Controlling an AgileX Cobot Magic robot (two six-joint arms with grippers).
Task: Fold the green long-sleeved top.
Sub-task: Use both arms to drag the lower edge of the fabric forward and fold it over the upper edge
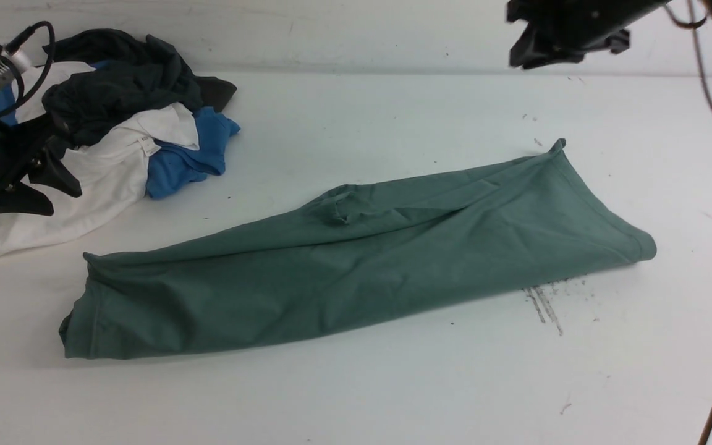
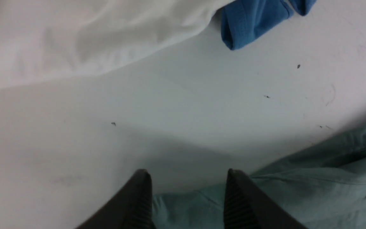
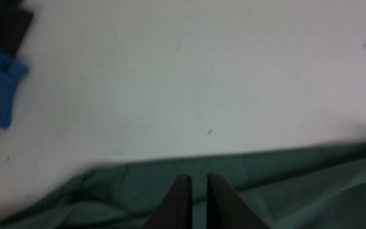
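Front view | green long-sleeved top (image 1: 356,259) folded lengthwise mid-table | left gripper (image 2: 186,178) parted, empty; right gripper (image 3: 199,179) nearly closed, empty | risk: single-layer pinch, fold unravels toward near edge

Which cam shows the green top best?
Front view: the whole green top lies there as a long folded strip across the table, both ends visible. The left wrist view catches only a corner of it beyond the open left pincer; the right wrist view, blurred, shows one edge behind the right pincer.

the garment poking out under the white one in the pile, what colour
Bright blue, clearest in the front view.
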